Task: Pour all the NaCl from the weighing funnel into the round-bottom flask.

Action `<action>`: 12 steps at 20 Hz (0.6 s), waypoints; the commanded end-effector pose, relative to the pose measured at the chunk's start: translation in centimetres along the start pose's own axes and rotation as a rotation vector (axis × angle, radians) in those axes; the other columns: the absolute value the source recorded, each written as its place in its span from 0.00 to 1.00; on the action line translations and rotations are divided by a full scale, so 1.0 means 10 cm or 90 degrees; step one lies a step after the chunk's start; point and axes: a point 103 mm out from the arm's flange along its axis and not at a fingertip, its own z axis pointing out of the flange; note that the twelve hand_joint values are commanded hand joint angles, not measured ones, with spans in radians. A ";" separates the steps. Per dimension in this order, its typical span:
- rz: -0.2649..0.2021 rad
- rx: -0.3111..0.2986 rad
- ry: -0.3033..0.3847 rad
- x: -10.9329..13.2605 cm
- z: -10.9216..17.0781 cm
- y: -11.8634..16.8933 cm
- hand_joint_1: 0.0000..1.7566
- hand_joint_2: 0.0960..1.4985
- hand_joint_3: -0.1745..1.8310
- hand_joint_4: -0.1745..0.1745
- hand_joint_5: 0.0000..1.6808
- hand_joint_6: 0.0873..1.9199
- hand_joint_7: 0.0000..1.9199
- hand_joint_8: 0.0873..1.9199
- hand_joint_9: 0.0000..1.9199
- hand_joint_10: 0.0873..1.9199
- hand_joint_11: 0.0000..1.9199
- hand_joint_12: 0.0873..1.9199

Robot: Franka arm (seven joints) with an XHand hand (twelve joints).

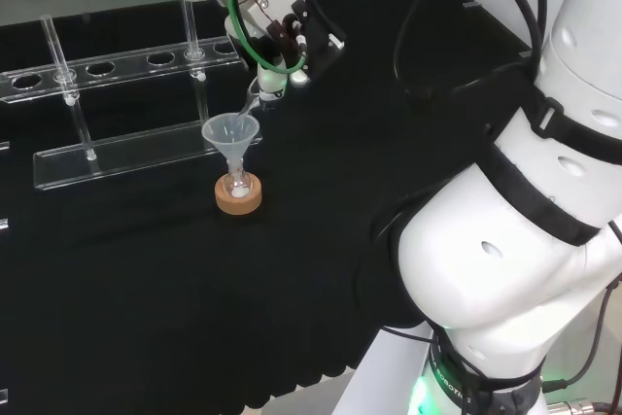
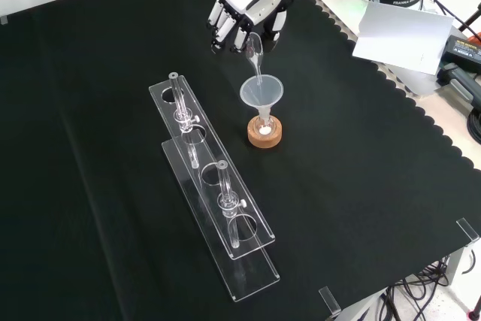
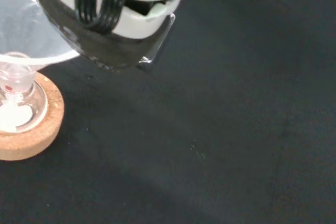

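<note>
A small round-bottom flask (image 2: 264, 127) stands on a cork ring (image 2: 265, 134) with a clear funnel (image 2: 261, 92) in its neck. White powder lies at the flask's bottom (image 3: 14, 117). The hand (image 2: 246, 14) is above and behind it in the front view, curled round a clear weighing funnel (image 2: 255, 52) that is tilted with its spout down into the wide funnel. The head view has the hand (image 1: 280, 34) up right of the funnel (image 1: 231, 133), the weighing funnel's spout (image 1: 251, 104) over its rim, and the cork ring (image 1: 239, 194) below.
A long clear acrylic rack (image 2: 210, 186) with glass tubes lies left of the flask in the front view, at the back left (image 1: 117, 75) in the head view. The cloth's scalloped edge (image 2: 421, 118) runs at the right of the front view.
</note>
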 end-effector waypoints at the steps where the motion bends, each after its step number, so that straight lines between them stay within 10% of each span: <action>1: -0.004 -0.004 -0.015 0.00 -0.01 -0.01 0.65 0.41 0.36 1.00 0.83 0.16 0.28 0.33 0.52 0.12 0.45 0.50; 12: 0.006 0.000 -0.047 0.04 -0.09 -0.01 0.65 0.41 0.36 1.00 0.83 0.16 0.28 0.33 0.52 0.12 0.45 0.50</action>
